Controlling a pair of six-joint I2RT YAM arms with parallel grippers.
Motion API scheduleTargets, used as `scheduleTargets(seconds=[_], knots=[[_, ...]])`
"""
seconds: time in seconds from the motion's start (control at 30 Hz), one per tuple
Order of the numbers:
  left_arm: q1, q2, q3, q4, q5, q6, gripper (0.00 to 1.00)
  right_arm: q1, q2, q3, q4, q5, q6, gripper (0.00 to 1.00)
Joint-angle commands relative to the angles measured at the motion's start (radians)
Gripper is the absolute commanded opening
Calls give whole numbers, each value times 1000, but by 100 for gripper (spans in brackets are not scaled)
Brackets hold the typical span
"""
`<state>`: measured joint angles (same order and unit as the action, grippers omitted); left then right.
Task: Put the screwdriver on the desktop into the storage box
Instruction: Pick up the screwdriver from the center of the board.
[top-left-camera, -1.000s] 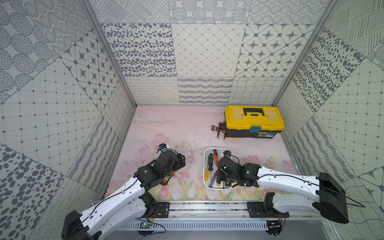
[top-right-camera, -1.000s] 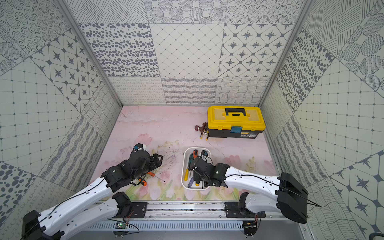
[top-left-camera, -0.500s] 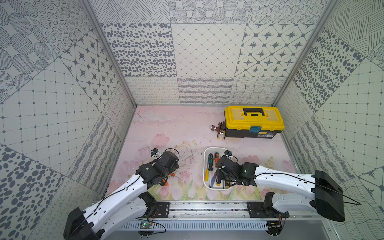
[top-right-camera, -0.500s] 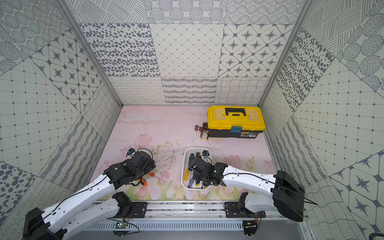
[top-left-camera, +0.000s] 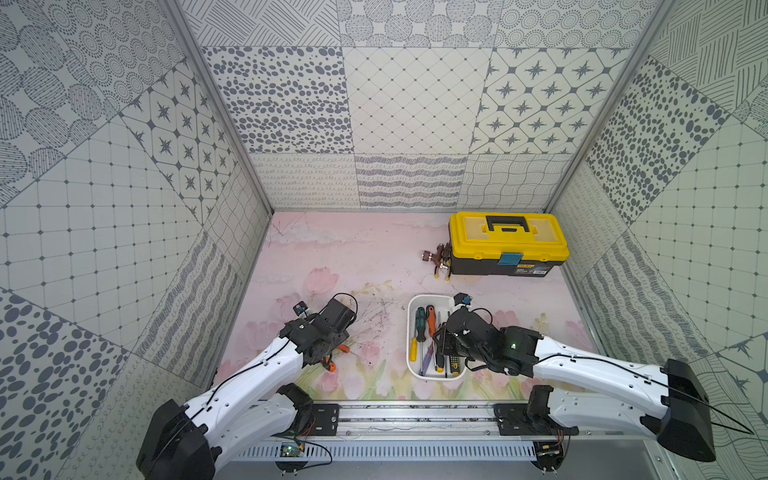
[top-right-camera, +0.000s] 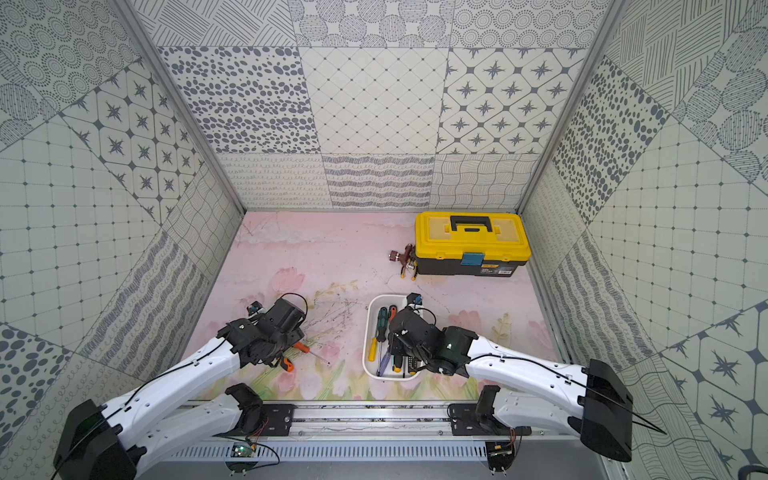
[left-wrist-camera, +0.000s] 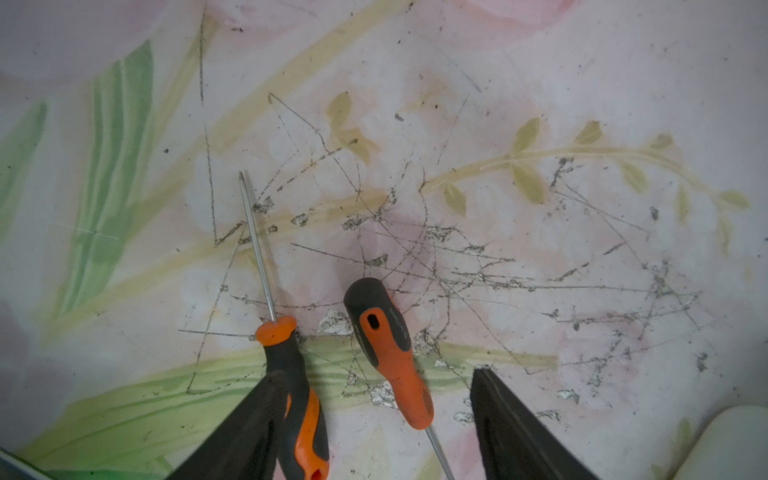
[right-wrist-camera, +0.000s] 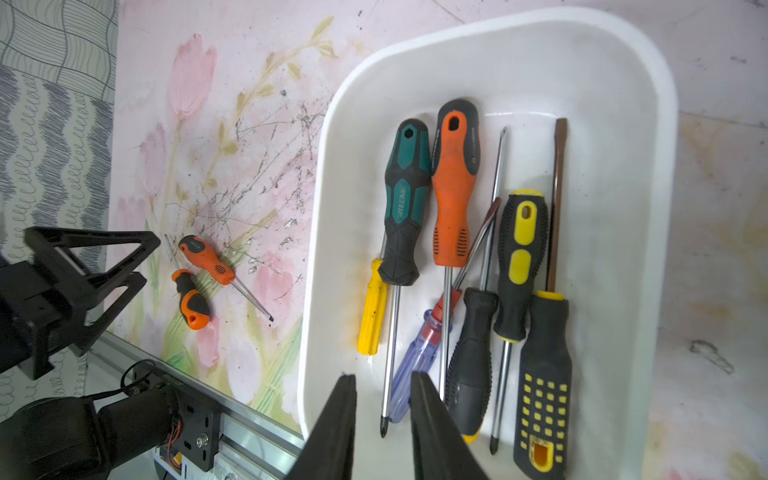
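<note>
Probably light, stiff and rubber-handled, the orange screwdriver (left-wrist-camera: 388, 353) wants gripping mid-handle; left claw (left-wrist-camera: 378, 372) stands open astride it, right claw (right-wrist-camera: 383, 376) slightly parted, empty.

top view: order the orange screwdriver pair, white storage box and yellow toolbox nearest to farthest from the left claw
1. orange screwdriver pair, under the left claw
2. white storage box, to its right
3. yellow toolbox, back right corner
</note>
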<state>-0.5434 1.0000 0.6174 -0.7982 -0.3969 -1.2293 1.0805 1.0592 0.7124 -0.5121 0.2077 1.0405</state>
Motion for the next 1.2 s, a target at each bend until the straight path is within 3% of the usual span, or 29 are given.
scheduleTargets(seconds=[0.0, 0.23, 0.5, 0.8, 1.0, 1.17], knots=[[16, 82, 15, 11, 22, -7, 73, 1, -36, -19, 6, 6, -30, 26], [35, 147, -8, 73, 39, 4, 71, 1, -54, -24, -2, 6, -37, 22], [60, 240, -16, 175, 101, 32, 58, 1, -46, -7, -2, 2, -51, 18], [60, 344, -11, 266, 140, 37, 50, 1, -37, 7, -7, -2, -60, 18], [60, 341, -1, 314, 225, 46, 28, 1, -34, 14, -6, -17, -74, 17], [61, 204, 45, 305, 270, 105, 13, 2, -49, 9, 23, -48, -89, 17]])
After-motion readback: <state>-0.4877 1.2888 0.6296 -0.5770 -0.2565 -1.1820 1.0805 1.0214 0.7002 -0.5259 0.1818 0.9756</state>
